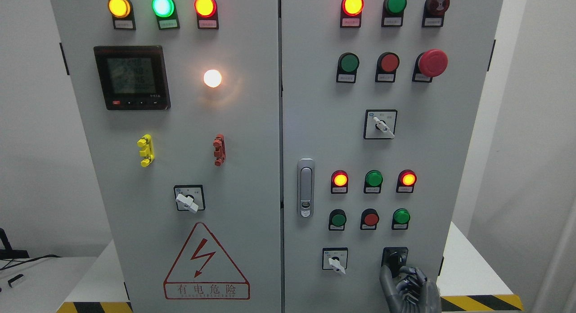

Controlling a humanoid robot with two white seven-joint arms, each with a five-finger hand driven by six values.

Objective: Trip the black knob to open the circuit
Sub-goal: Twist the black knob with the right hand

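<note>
Filling most of the view, a grey electrical cabinet (252,169) stands with two doors on a white surface (468,268) edged with yellow-and-black hazard tape (481,301). The left door carries a dark digital meter (132,77) with unreadable digits, a red-outlined warning triangle (206,261) bearing a lightning bolt and the characters 有电危险, three lit lamps along the top in yellow (119,6), green (163,6) and red (205,6), a glowing white lamp (212,78), a yellow clip (146,150), a red clip (219,149) and a white-handled selector switch (189,198). The right door has a silver door latch (305,187), a red mushroom button (432,63), rows of red and green lamps and buttons whose small labels are too blurred to read, and two more white selector switches (380,124) (335,259). Low on the right door sits the black knob (395,258), just right of the lower selector. The right robot hand (407,288) rises from the bottom edge directly beneath it, fingers mostly curled, with its upper fingers (388,277) touching the knob's lower part; whether they truly grip it cannot be told.
</note>
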